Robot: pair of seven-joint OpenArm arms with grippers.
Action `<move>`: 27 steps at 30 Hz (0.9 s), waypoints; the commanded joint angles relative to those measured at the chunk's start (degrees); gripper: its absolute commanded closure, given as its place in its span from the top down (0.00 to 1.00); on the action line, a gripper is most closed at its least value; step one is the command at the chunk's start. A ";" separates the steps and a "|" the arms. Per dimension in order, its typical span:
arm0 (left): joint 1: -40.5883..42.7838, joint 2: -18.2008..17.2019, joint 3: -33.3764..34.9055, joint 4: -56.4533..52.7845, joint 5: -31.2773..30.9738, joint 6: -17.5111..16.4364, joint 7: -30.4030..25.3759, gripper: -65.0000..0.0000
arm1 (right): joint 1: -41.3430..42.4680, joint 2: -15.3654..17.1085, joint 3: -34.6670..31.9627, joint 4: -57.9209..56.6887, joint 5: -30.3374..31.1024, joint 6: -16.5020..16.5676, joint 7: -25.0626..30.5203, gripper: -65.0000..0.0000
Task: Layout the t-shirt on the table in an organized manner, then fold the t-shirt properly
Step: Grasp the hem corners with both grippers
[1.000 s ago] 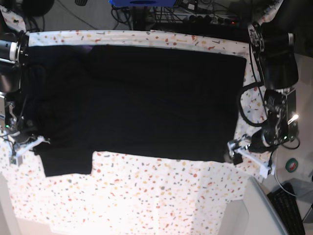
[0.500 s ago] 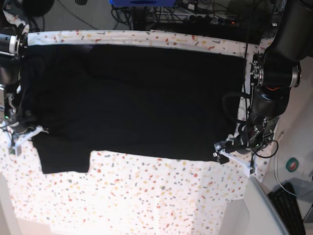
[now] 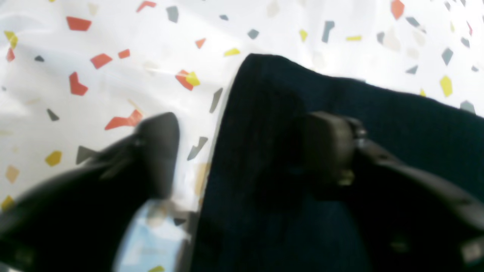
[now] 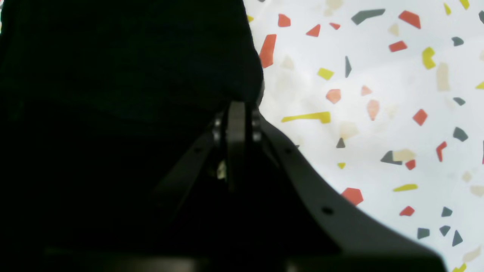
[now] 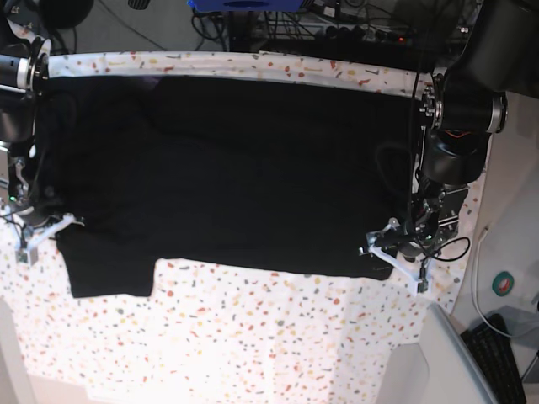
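My right gripper (image 5: 44,229) pinched shut on t-shirt (image 5: 236,168) edge near sleeve. T-shirt lies spread flat on table (image 5: 253,337): layout looks done, no fold made yet. My left gripper (image 3: 242,151) part-open, straddling hem corner, nothing gripped.

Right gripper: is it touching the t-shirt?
Touching. The right wrist view shows the right gripper shut on the t-shirt's edge, above the table.
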 commanded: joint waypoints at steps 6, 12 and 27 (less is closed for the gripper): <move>-1.17 -0.17 -0.33 1.88 -0.57 -0.89 1.49 0.00 | 1.28 0.93 0.17 1.17 0.42 -0.11 1.29 0.00; 4.89 -1.31 -0.15 14.63 -0.57 -0.89 2.54 0.00 | 1.28 0.84 0.17 2.31 0.42 -0.11 1.56 0.00; 17.46 -2.28 -9.73 38.45 -0.66 -0.89 14.23 0.00 | -2.58 1.10 0.17 12.07 0.42 -0.11 1.56 0.00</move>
